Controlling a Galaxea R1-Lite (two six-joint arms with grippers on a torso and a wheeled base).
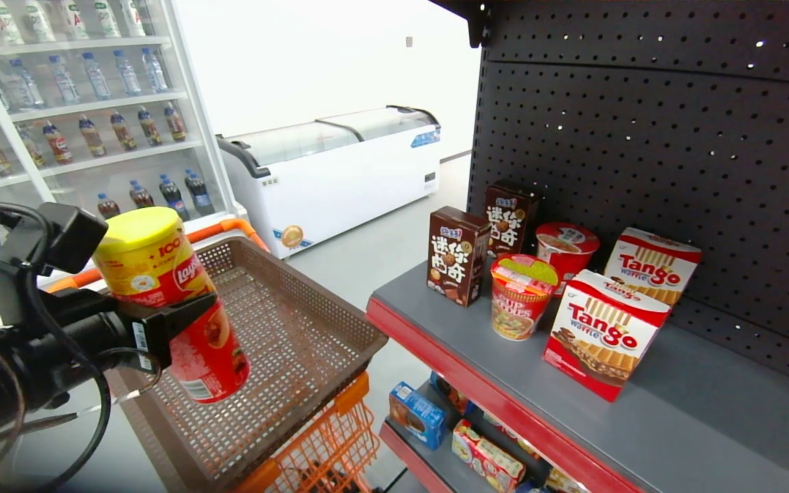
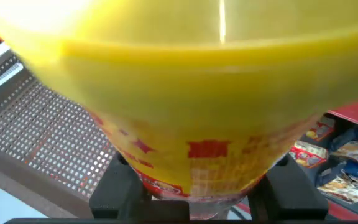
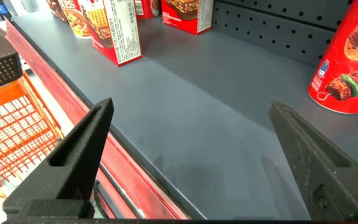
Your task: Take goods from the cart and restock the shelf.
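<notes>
Brown cart basket (image 1: 298,322) beneath, chip can (image 1: 206,352) tilted, clamped between left fingers (image 1: 182,313)

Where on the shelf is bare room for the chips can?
Bare grey shelf between the front wafer box and the standing red can, below the open right end effector. Crowded: chocolate boxes and noodle cups left of that box.
</notes>
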